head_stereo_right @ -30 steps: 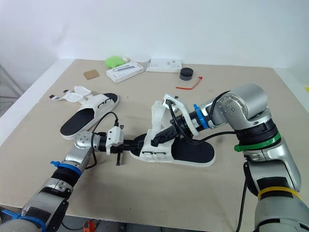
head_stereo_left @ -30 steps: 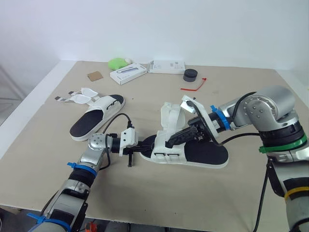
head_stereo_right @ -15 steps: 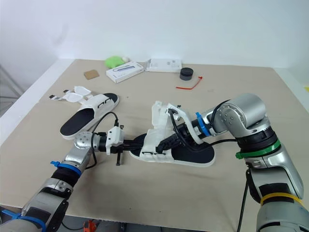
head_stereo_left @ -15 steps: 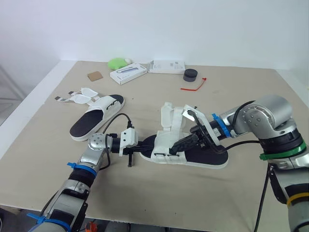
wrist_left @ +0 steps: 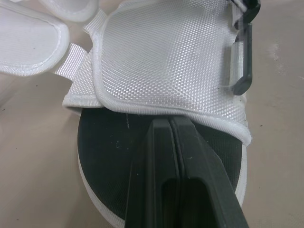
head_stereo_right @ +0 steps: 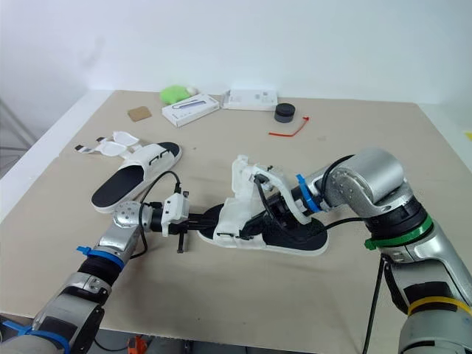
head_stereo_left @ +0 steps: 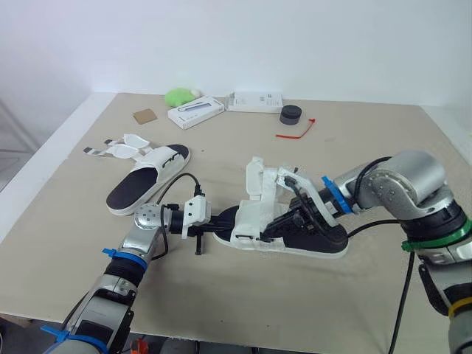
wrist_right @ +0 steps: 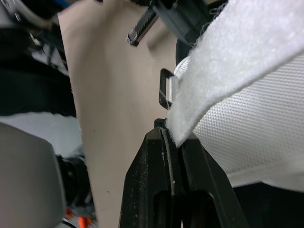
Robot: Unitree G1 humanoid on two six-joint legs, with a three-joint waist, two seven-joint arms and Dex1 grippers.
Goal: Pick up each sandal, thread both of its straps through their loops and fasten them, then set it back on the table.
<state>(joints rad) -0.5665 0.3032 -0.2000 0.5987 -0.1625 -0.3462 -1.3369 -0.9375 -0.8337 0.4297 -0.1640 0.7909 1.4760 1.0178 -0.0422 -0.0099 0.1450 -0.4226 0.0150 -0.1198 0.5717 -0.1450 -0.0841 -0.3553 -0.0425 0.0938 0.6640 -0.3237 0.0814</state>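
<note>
The near sandal [head_stereo_left: 317, 237], white with a black footbed, lies at the table's middle. My left gripper [head_stereo_left: 221, 223] is shut, its fingertips [wrist_left: 169, 124] lying on the footbed at the toe end, under the white mesh upper [wrist_left: 166, 57]. My right gripper [head_stereo_left: 279, 224] is shut on a white strap [wrist_right: 228, 61], held low over the upper's near side. A plastic loop [wrist_right: 166, 89] sits just beyond the strap's tip. The second sandal [head_stereo_left: 147, 177] lies at the left with its straps [head_stereo_left: 118, 146] spread open.
Along the far edge sit a green object [head_stereo_left: 179, 96], two white boxes [head_stereo_left: 196, 112] [head_stereo_left: 256, 101], a black cylinder [head_stereo_left: 292, 113], a red tie [head_stereo_left: 297, 129] and a brown card [head_stereo_left: 145, 116]. The table's left edge runs close to the second sandal.
My right gripper has carried the strap down and slightly rightward, from above the sandal to low over its upper near the loop. The left gripper has stayed put.
</note>
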